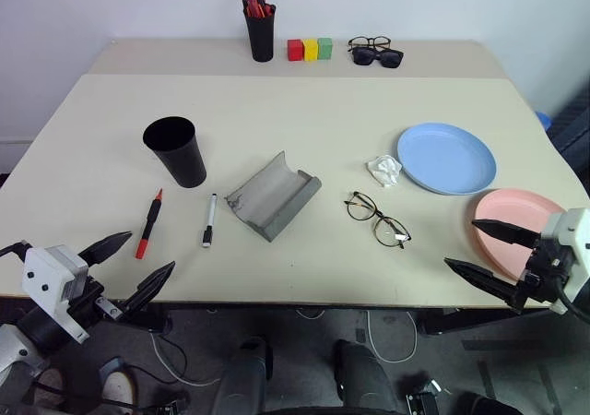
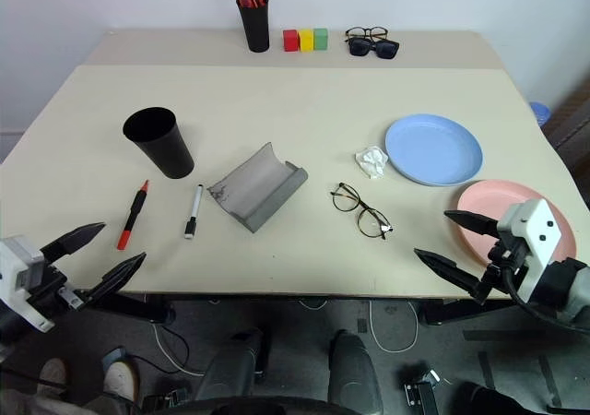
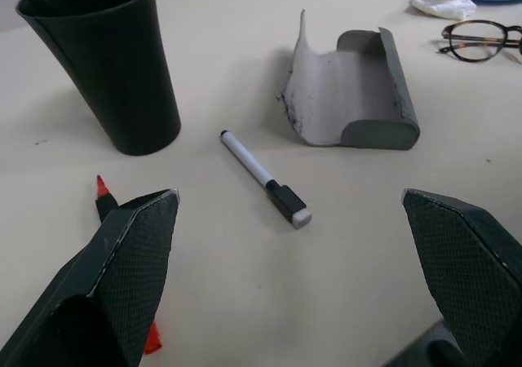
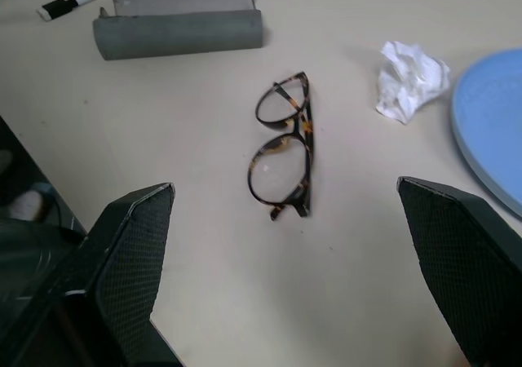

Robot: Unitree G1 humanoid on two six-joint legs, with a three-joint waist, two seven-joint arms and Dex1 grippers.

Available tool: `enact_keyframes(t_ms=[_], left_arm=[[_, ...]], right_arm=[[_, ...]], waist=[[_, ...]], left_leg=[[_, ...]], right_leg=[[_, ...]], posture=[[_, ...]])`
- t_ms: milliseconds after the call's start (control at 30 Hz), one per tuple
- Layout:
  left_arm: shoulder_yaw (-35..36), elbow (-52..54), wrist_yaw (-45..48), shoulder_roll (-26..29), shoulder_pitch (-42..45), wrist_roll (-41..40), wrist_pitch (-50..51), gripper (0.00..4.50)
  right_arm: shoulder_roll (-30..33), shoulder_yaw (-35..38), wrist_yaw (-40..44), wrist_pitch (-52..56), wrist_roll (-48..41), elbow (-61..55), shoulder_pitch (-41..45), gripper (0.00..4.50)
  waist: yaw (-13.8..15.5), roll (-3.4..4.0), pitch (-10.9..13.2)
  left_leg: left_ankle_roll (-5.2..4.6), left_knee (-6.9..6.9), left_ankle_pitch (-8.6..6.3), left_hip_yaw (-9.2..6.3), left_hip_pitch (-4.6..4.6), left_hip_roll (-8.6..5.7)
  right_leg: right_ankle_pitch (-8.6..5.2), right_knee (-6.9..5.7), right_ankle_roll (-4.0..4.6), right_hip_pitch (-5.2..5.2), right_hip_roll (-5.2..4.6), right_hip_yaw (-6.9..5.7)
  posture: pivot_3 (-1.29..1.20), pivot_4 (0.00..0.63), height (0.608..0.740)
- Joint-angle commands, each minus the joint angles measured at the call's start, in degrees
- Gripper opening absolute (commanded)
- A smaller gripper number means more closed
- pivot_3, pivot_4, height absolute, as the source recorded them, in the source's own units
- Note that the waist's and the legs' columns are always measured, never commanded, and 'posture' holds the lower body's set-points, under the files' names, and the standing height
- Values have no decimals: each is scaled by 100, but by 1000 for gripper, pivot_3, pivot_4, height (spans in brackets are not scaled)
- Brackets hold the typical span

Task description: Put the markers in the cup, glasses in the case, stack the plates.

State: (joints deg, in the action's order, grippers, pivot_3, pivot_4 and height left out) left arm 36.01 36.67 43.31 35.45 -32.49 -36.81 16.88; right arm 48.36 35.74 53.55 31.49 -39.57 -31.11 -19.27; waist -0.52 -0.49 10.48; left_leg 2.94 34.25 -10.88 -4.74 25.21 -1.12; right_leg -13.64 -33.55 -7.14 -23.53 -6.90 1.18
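Both claws hang wide open and empty at the near edge of the surface. Ahead of the left claw [image 1: 124, 267] lie two markers, one red [image 1: 148, 223] and one white [image 1: 209, 219], light, slim and likely to roll, so pinch mid-barrel. One cup [image 1: 175, 151] stands beyond them. One case [image 1: 272, 195] lies open between the claws. One pair of glasses [image 1: 376, 219], probably fragile, lies ahead of the right claw [image 1: 487, 251]; take them at the bridge. Two light plates, blue [image 1: 446, 158] and pink [image 1: 513, 223], lie near it; grip their rims.

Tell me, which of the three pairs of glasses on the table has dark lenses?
The sunglasses at the far edge, beside the coloured blocks. The pair just behind them and the thin-rimmed glasses lying near the open grey case both have clear lenses.
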Motion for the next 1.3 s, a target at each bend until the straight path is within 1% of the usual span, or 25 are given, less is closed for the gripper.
enact_keyframes(t_ms=[33, 367, 633, 700, 767, 933, 1000, 1100, 1233, 1300], left_arm=[[43, -36, 126, 36, 47, -51, -61, 4500], [-290, 38, 43, -210, 142, 88, -150, 4500], [-571, -115, -75, -436, 285, 420, -379, 4500], [-593, -134, -95, -454, 336, 455, -410, 4500], [-585, -173, -83, -458, 364, 489, -468, 4500], [-579, -154, -241, -457, 520, 451, -383, 4500], [-576, -88, -546, -478, 673, 389, -154, 4500], [-571, 16, -1661, -604, 1205, 37, 810, 4500], [-636, 129, -2459, -615, 1681, -261, 1755, 4500], [-774, 119, -3025, -589, 2017, -308, 2438, 4500]], right_arm=[[-24, -10, -249, 204, -266, -362, 136, 4457], [-63, 14, 101, -88, -135, 50, 79, 4457], [-239, -328, 443, -801, 236, 627, 149, 4457], [-273, -414, 518, -974, 320, 804, 220, 4457], [-327, -503, 581, -1140, 381, 964, 292, 4457], [-466, -730, 635, -1387, 458, 1113, 397, 4457], [-510, -884, 669, -1495, 501, 1191, 539, 4457], [-604, -1443, 751, -1729, 655, 1296, 1083, 4457], [-764, -2100, 878, -2064, 897, 1368, 1684, 4457], [-903, -2487, 966, -2234, 972, 1384, 2060, 4457]], waist=[[-5, 0, 0], [-7, -9, -6], [-11, -11, -8], [-19, -10, -7], [-27, -10, -7], [-31, -9, -8], [-29, -9, -8], [-31, -9, -8], [-29, -11, -8], [-20, -13, -7]], left_leg=[[0, 1, 0, 0, -1, 0], [-1, 18, 1, 4, -7, 1], [-2, 52, 0, 3, -15, 2], [13, 69, -9, 3, -14, 5], [16, 83, -11, 4, -12, 7], [15, 91, -11, 23, 3, 25], [15, 91, -11, 42, 2, 46], [15, 91, -11, 83, -4, 82], [11, 91, -8, 95, -29, 91], [-3, 91, 1, 98, -38, 90]], right_leg=[[0, 0, 0, 1, 0, 0], [0, -3, 0, 17, 0, 0], [0, -55, -1, 18, 2, 0], [0, -56, -1, 22, 3, 0], [-12, -52, -20, 29, 3, 1], [-13, -40, -21, 30, 3, 2], [-13, -41, -21, 28, 5, 0], [-12, -48, -20, 30, 12, -4], [-9, -74, -19, 37, 20, -5], [3, -85, 1, 44, 20, -4]], posture=[[0, 150, 740], [0, 150, 740], [0, 150, 740], [0, 150, 740], [0, 150, 740], [0, 150, 740], [0, 150, 740], [0, 150, 740], [0, 150, 740], [0, 150, 740]])
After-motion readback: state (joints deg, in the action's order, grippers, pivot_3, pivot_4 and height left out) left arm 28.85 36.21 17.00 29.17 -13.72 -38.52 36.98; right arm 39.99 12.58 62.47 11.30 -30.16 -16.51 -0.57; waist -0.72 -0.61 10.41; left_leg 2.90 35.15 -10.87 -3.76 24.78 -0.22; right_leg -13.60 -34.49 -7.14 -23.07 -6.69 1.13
